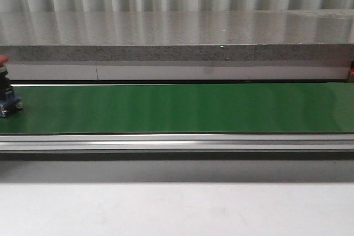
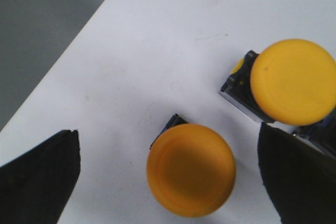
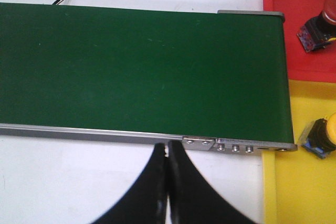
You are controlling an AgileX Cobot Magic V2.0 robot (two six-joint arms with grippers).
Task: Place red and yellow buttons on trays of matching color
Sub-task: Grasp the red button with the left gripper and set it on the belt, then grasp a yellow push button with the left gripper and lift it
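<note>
Yellow buttons sit on the white bench: one domed cap (image 2: 190, 170) lies between my left end effector's (image 2: 176, 182) widely parted black fingers, ungrasped, another (image 2: 294, 81) just beside. My right end effector (image 3: 167, 192) hovers pressed closed and empty at the smooth green belt's (image 3: 142, 66) metal edge. A red button (image 1: 6, 92) is cut off at the belt's left end.

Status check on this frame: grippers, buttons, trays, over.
Left gripper open over two yellow buttons on white table. Right gripper shut, empty, at belt edge. Red tray, yellow tray each hold one button.
</note>
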